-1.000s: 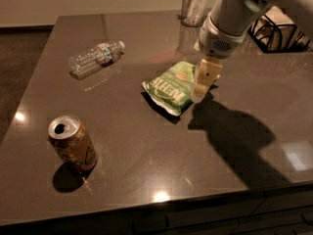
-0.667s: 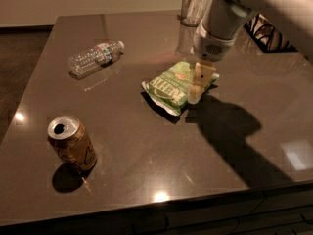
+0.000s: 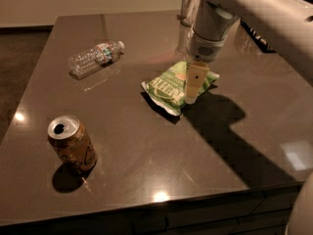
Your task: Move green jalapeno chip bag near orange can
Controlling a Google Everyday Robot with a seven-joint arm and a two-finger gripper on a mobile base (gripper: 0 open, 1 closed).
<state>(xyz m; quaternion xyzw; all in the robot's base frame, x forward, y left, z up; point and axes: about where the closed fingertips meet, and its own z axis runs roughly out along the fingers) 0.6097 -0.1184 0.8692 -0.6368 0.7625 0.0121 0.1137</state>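
Gripper [image 3: 190, 97] poised over the green jalapeno chip bag [image 3: 166, 84] — closed or not, cannot tell. The orange can [image 3: 72, 143] stands well apart, front-left on the desk [image 3: 156, 170].

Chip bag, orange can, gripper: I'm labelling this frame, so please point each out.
green jalapeno chip bag [image 3: 164, 88], camera view, lettered green face.
orange can [image 3: 74, 146], camera view, middle of its side.
gripper [image 3: 192, 89], camera view, its lower end, over the bag's right part.
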